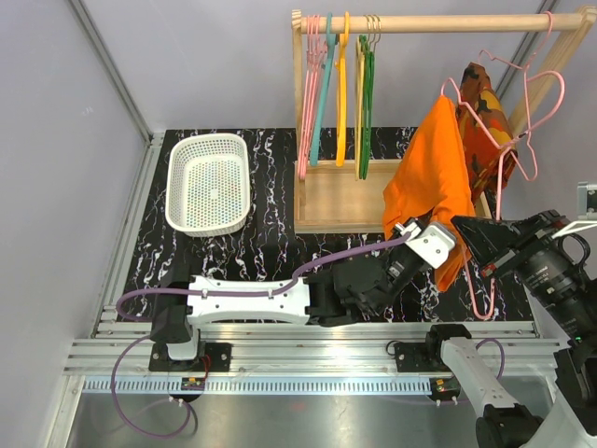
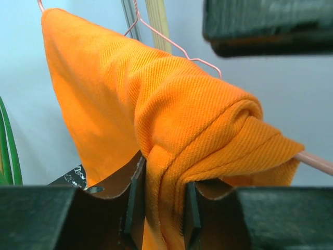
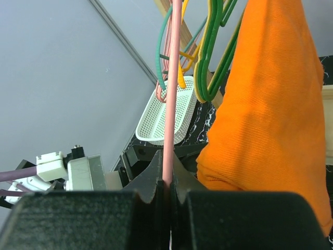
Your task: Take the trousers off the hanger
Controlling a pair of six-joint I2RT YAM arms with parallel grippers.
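Note:
The bright orange trousers (image 1: 434, 177) hang draped over the thin pink wire hanger (image 1: 492, 294) at the right of the table. My left gripper (image 1: 410, 233) is shut on a bunched fold of the trousers (image 2: 171, 104) near their lower edge, with cloth filling the gap between the fingers (image 2: 134, 203). The hanger's wire (image 2: 315, 160) pokes out of the fold at the right. My right gripper (image 1: 478, 250) is shut on the hanger's wire (image 3: 171, 94), which rises straight up from its jaws. The trousers (image 3: 270, 104) hang just right of that wire.
A wooden rack (image 1: 429, 23) stands at the back with thicker pink, teal, yellow and green hangers (image 1: 340, 93). A camouflage garment (image 1: 480, 112) on another pink wire hanger hangs behind the trousers. A white perforated basket (image 1: 207, 182) sits at the back left.

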